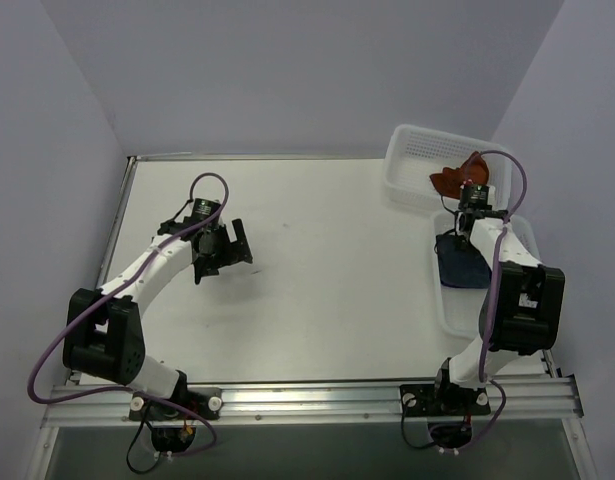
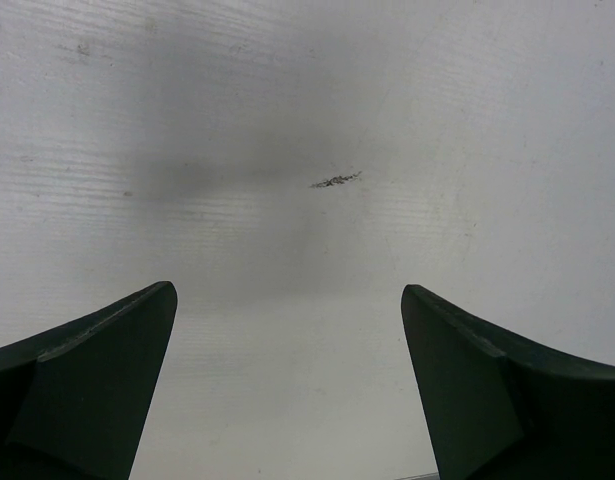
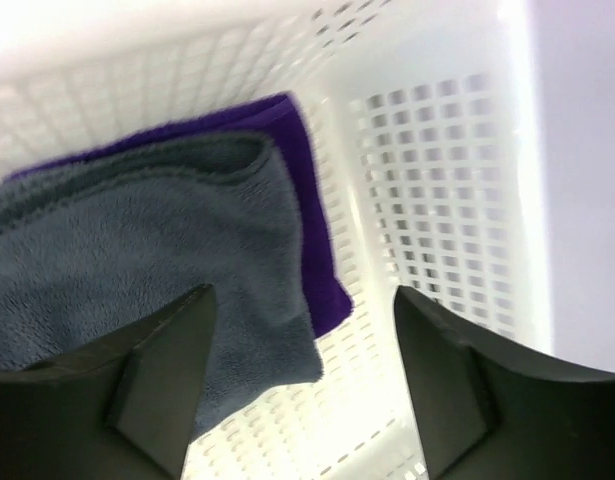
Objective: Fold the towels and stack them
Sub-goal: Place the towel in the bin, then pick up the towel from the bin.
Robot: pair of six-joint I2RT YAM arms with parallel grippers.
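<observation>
Slate-grey towel (image 3: 137, 250) lies on purple towel (image 3: 312, 230) in the near white basket (image 3: 427, 180); rust towel (image 1: 453, 180) sits in the far basket (image 1: 417, 150). Your right tool (image 3: 302, 295): spread, empty, above the grey one. Left tool (image 2: 287, 290): spread, empty, over the counter (image 2: 287, 100). Step, likely: grey towel just laid on the stack. Next: leave the grey towel, move toward the rust one.

Bright light; a soft shadow on the table (image 2: 287, 230) ahead of the left jaws. Ahead of the right jaws, the white basket (image 3: 437, 180) glares and the purple towel (image 3: 317, 210) is blurred.
</observation>
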